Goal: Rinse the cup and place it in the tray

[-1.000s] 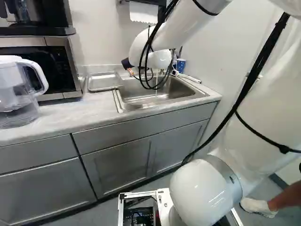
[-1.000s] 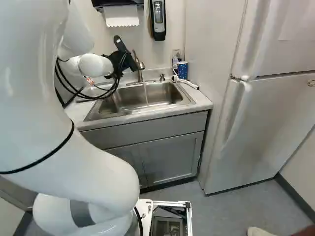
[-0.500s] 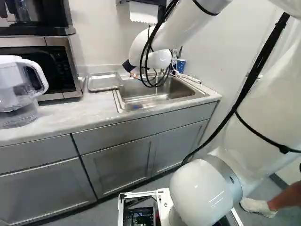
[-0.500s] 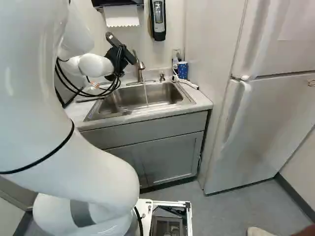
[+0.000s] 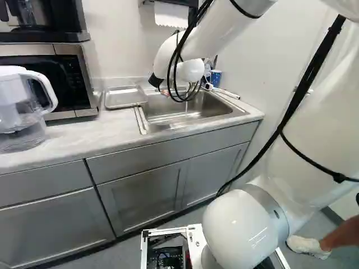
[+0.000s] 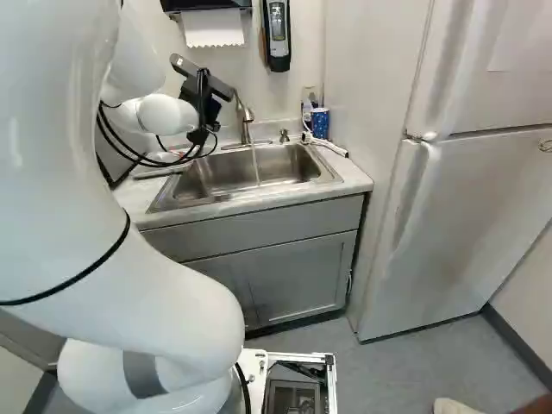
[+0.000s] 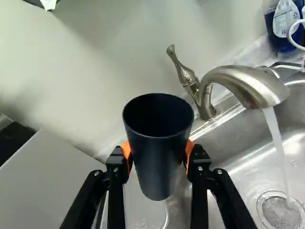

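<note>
- Well left of the hand (image 6: 203, 103), the jug (image 5: 17, 112) stands on the counter (image 5: 73, 129), its handle towards the sink.
- Between the microwave and the sink, still left of the hand, the tray (image 5: 124, 97) lies flat, its raised rim near the sink's edge.
- Below and left of the hand hang loops of black cable (image 6: 142, 159).
- Beyond the finger away from the tap is a flat grey panel (image 7: 43, 181) with a straight edge; what it belongs to, I cannot tell.
- At the hand itself, both orange pads (image 7: 126, 150) press the cup (image 7: 159, 157) from two sides, so it is held.
- Ahead of the hand rises the wall (image 7: 119, 57), behind cup and tap.
- Just right of the cup stands the tap (image 7: 252, 86), lever up; some space parts its spout from the cup's rim.
- Farther right, water (image 7: 276, 138) runs from the spout into the sink (image 6: 185, 200), the stream apart from the cup.
- Right again, the soap bottle (image 7: 283, 24) and a blue tumbler (image 6: 320, 122) sit in the corner.
- Well right of the hand is the fridge (image 6: 466, 216).
- As for looks, the cup is dark, nearly black, smooth, narrowing to its base, its round mouth turned up towards the wrist camera.
</note>
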Tool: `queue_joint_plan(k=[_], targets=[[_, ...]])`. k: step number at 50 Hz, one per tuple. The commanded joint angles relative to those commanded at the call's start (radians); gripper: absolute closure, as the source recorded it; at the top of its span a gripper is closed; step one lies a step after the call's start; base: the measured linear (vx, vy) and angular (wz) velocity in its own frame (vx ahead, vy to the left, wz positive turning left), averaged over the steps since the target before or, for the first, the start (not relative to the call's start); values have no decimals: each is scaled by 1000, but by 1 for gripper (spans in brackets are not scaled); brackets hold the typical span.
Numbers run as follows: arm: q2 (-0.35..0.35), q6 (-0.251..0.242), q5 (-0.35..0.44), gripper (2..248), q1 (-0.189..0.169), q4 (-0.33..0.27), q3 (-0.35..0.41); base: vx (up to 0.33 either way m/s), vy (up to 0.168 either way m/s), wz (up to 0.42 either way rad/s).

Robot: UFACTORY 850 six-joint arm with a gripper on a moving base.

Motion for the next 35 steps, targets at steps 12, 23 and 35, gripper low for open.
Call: queue_joint_plan(k=[12, 23, 35], targets=[[0, -126, 0, 127, 0, 0, 0, 0, 0, 0], [0, -242, 0, 127, 0, 0, 0, 0, 0, 0], [0, -368, 0, 127, 0, 0, 0, 0, 0, 0]])
